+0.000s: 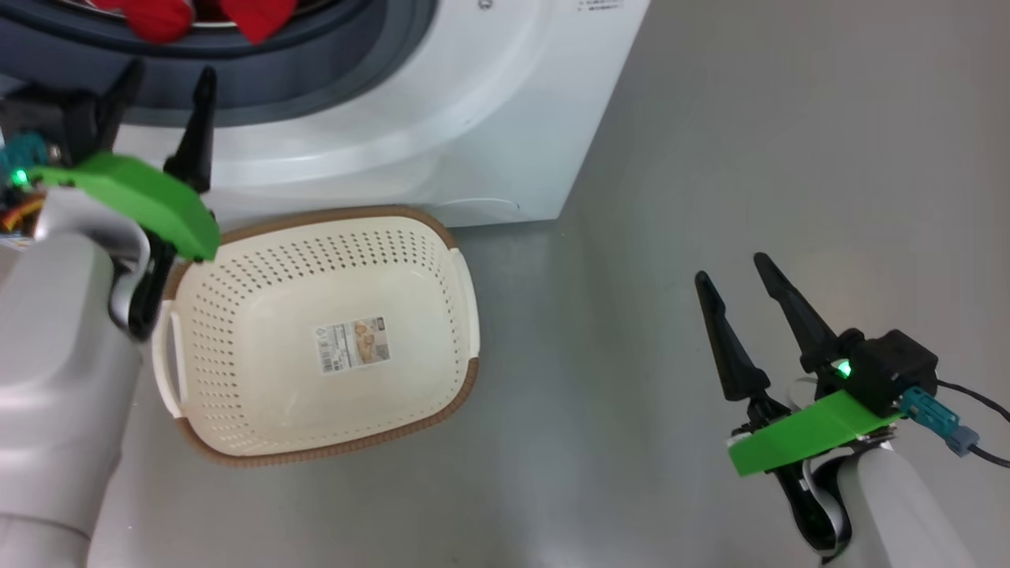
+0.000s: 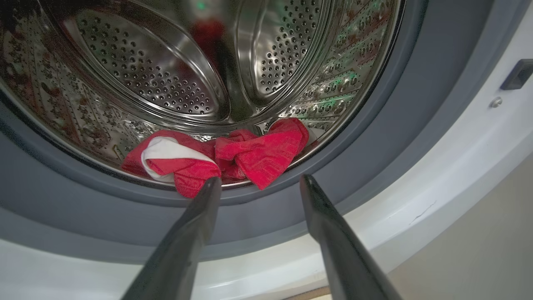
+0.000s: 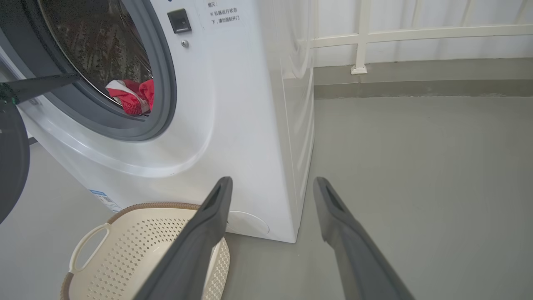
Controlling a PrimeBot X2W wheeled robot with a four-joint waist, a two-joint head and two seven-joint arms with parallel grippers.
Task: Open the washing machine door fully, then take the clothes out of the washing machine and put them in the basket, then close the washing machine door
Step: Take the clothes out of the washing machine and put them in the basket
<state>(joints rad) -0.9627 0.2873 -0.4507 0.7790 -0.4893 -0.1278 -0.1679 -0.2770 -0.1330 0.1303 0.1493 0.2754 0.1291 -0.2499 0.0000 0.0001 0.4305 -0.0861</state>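
Gaping empty, the left claw (image 2: 259,179) points at the clothes (image 2: 254,160) just beyond its tips.

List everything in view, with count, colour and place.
washer: 1, white, behind basket
door: 1, black, open, at washer's left
drum: 1, steel, inside washer
gasket: 1, grey, around drum mouth
clothes: 1, red and white, drum's front lip
basket: 1, cream, brown rim, on floor
sticker: 1, pale, inside basket
floor: 1, grey, underneath
railing: 1, white, beyond washer
left gripper: 1, dark fingers open, before clothes
right gripper: 1, dark fingers open, right of basket
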